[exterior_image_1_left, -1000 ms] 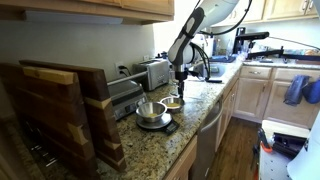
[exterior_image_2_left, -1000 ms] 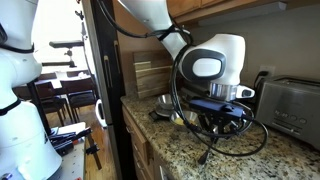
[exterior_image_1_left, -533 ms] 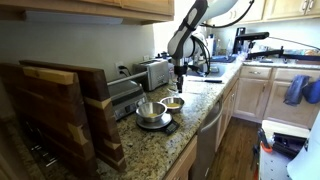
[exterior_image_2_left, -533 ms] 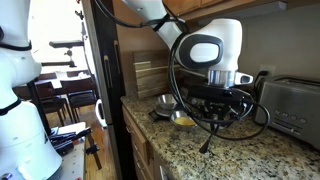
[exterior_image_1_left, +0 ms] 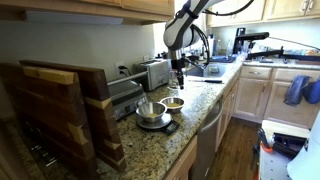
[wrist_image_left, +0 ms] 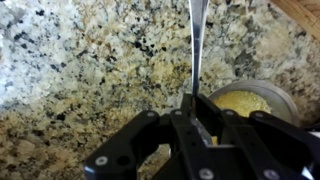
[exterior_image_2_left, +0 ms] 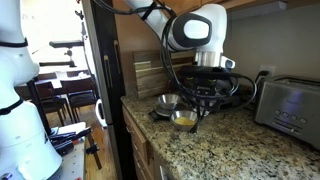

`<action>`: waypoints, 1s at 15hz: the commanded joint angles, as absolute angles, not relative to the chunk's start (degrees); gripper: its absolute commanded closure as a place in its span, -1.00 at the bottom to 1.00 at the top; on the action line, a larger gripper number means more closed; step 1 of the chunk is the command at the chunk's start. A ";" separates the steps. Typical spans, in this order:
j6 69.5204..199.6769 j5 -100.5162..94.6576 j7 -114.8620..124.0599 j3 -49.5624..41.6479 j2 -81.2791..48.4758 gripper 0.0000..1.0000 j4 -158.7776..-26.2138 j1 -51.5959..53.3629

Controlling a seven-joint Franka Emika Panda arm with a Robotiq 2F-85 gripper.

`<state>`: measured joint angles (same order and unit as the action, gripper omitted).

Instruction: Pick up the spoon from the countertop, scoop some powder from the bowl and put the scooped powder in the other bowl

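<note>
Lower centre in the wrist view, the gripper (wrist_image_left: 196, 120) pinches the spoon (wrist_image_left: 196, 40), which runs up the frame. Mid-right sits the bowl (wrist_image_left: 286, 98) holding the powder (wrist_image_left: 245, 102). Swing the tip over it, dip shallowly; the other bowl (exterior_image_1_left: 149, 111) waits beyond.

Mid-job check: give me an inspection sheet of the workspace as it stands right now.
Surface: speckled granite countertop; no spilled powder seen.
Job's things: spoon held off the counter; small bowl holds yellow powder; steel bowl stands beside it on a dark flat base.
Clutter: toaster; wooden cutting boards.
Gripper: gripper shut on the spoon, above the counter near the small bowl.
Cables: black cables loop around the wrist.
Surroundings: kitchen cabinets.
</note>
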<state>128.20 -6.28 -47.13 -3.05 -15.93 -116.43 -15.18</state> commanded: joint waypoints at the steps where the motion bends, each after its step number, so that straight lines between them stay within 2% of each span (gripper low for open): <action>1: 124.19 -11.19 -47.53 -3.94 -10.80 0.90 -120.61 -12.19; 4: 122.57 -14.80 -47.36 -3.73 -10.81 0.91 -120.96 -10.41; 5: 123.99 -12.34 -47.29 -3.80 -13.69 0.76 -118.25 -11.11; 12: 123.68 -13.46 -47.26 -3.78 -13.69 0.76 -118.62 -10.37; 13: 123.67 -13.47 -47.26 -3.78 -13.69 0.91 -118.62 -10.37; 15: 122.65 -15.73 -45.83 -3.99 -13.31 0.91 -118.23 -9.59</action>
